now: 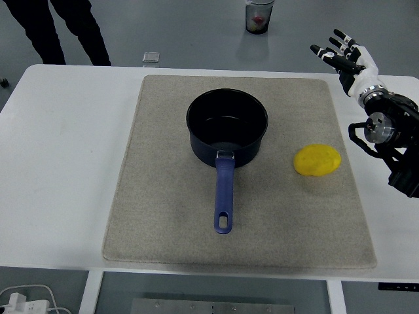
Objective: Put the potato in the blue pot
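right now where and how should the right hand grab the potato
Probably from above, fingers closing across the potato's short width. It lies flat on the mat, long axis left to right, free on every side, right of the pot. The right hand is open, up at the table's far right.

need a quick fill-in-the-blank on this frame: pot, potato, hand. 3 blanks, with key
1. The yellow potato lies on the mat, to the ____ of the blue pot in the picture.
2. The pot's handle points toward the table's ____ edge.
3. The right hand has its fingers spread and holds ____.

Missing words: right; near; nothing
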Controlling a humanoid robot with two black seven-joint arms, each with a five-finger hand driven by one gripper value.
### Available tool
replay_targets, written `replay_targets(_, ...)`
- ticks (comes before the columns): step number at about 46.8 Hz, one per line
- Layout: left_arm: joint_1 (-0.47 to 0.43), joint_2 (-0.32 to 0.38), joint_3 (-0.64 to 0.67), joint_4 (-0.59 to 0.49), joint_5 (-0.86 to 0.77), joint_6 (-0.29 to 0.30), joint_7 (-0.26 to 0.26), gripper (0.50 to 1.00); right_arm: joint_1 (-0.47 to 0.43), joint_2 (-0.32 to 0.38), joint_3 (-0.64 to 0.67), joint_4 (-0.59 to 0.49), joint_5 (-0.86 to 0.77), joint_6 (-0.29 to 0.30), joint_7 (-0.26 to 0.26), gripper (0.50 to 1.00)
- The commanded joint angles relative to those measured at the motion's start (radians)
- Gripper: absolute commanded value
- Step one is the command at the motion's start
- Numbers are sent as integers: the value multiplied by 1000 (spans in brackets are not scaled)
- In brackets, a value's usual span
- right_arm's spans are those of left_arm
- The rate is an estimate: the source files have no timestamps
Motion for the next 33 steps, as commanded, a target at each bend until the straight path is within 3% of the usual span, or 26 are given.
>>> replay_targets(1,1,0,0,-2,0,-1,5,996,0,0,0,0,0,0,0,936)
replay_targets(33,-1,0,2,5,0,-1,7,996,-5,0,-60,34,-9,12,0,936)
